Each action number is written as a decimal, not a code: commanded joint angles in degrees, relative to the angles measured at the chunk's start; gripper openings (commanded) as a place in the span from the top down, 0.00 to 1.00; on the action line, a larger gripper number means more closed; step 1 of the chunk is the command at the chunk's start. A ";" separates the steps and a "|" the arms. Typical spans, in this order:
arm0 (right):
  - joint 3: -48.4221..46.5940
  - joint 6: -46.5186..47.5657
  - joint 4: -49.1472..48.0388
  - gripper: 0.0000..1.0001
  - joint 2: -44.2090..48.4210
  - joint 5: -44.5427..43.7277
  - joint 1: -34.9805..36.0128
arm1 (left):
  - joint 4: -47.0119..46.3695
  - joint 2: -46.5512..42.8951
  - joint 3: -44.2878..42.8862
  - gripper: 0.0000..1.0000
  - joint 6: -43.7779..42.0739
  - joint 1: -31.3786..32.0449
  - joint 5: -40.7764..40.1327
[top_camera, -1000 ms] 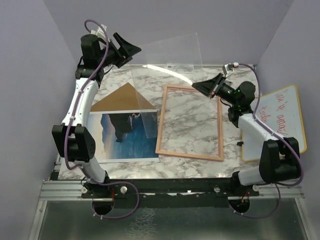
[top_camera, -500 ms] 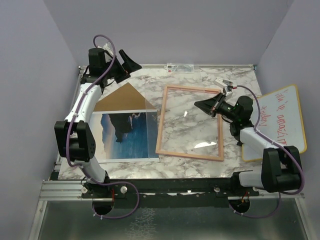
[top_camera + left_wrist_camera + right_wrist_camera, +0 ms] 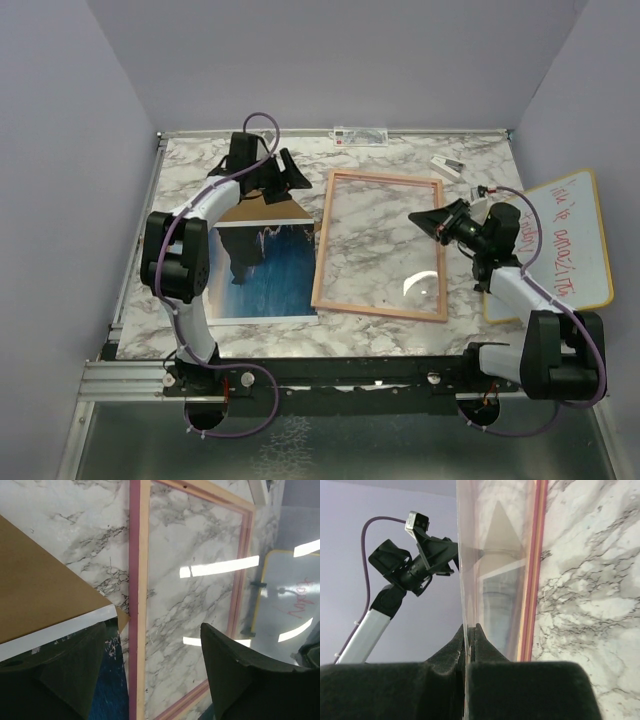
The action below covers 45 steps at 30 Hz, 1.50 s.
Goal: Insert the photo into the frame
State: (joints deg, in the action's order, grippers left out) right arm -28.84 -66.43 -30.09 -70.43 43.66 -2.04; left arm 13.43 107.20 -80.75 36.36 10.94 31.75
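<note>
— Two grippers: how do their fingers stand?
— The left gripper is spread wide, nothing between. The right gripper pinches the edge of a clear sheet over the frame.
— And the photo?
— Flat on the table, just left of the frame, with a brown board under its top. The left fingers hang above its upper right corner.

Red handwriting slants across the whiteboard, too small to read for certain.
</note>
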 commanded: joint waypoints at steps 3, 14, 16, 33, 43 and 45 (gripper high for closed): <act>0.38 5.22 5.09 0.99 1.61 -1.62 -2.67 | -1.63 3.94 -0.27 0.26 -3.50 3.42 -1.43; -1.03 6.80 1.82 0.99 -2.89 1.17 -3.83 | -2.16 10.75 -1.57 0.35 -5.12 6.26 -1.42; -1.08 6.35 0.31 0.99 -3.62 1.86 -3.80 | -2.11 11.47 -1.71 0.38 -5.16 6.58 -1.59; -1.44 7.79 -4.71 0.99 -5.08 4.13 -3.84 | -0.47 14.96 -3.59 0.50 -5.67 8.03 -2.60; -1.39 8.51 -5.75 0.99 -5.89 4.77 -3.80 | 0.38 15.69 -3.89 0.55 -6.01 8.31 -3.74; -1.45 8.49 -6.57 0.99 -6.30 5.01 -3.83 | 0.61 15.91 -3.97 0.57 -6.11 8.39 -4.01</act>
State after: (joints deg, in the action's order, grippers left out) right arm -28.84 -58.96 -33.34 -75.61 46.68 -5.63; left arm 12.93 121.34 -83.57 31.64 18.79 29.91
